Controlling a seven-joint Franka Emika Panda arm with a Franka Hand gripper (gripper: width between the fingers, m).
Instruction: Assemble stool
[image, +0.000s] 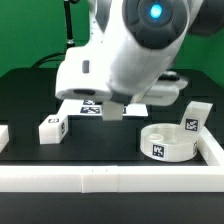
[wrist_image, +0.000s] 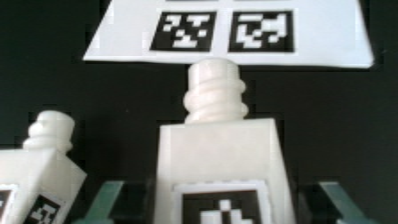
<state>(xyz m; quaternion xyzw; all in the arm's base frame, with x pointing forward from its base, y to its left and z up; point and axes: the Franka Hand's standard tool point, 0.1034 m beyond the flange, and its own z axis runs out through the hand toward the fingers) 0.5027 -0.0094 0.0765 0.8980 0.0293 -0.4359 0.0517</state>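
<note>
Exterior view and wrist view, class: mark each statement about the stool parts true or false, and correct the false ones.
1. The seat lies at the exterior view's right. True.
2. The gripper holds the seat. False: it is apart from the seat, and its fingers flank a leg.
3. That leg ends in a ribbed peg. True.
4. All three legs are fixed into the seat. False: another leg lies loose at the exterior view's left, well apart from the seat.
</note>
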